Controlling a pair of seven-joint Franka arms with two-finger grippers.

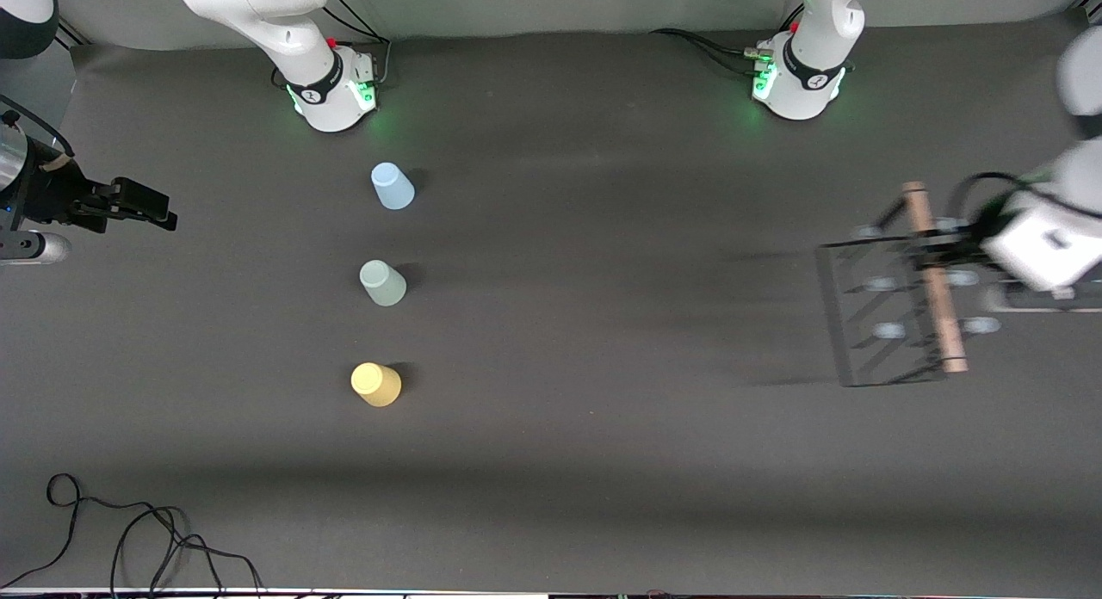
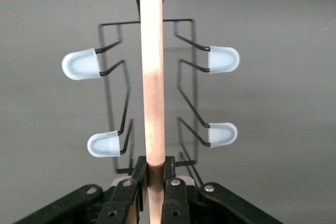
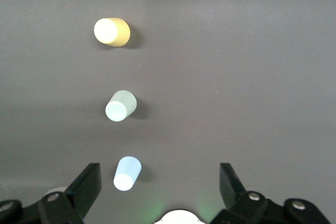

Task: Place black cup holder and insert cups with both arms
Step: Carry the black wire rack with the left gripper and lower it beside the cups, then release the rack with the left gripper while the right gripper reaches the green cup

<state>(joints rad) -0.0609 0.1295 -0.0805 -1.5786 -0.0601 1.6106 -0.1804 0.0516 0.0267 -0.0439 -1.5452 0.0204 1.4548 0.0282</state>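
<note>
I judge the job barely begun: the black cup holder [image 1: 891, 311] is at roughly three o'clock in the front view, at the left arm's end of the table, and it looks lifted and blurred, so I take it as carried and not yet set down. None of the three cups is on a peg. They stand upside down in a line toward the right arm's end, around nine to ten o'clock from the table's middle: the light blue cup [image 1: 393, 187] nearest the right arm's base, the pale green cup [image 1: 382, 283] in between, and the yellow cup [image 1: 376, 384] nearest the front camera, each well apart from the next. Placing the holder and fitting all three cups is what I still have to do. My left gripper [image 2: 156, 174] is clamped narrowly on the holder's wooden rod handle [image 2: 153, 87], fingers pressing it from both sides, with four pale-tipped pegs visible past it in the left wrist view. My right gripper [image 3: 160, 182] waits at the table's edge at nine o'clock, jaws spread wide and holding nothing, its wrist camera looking over the cups.
</note>
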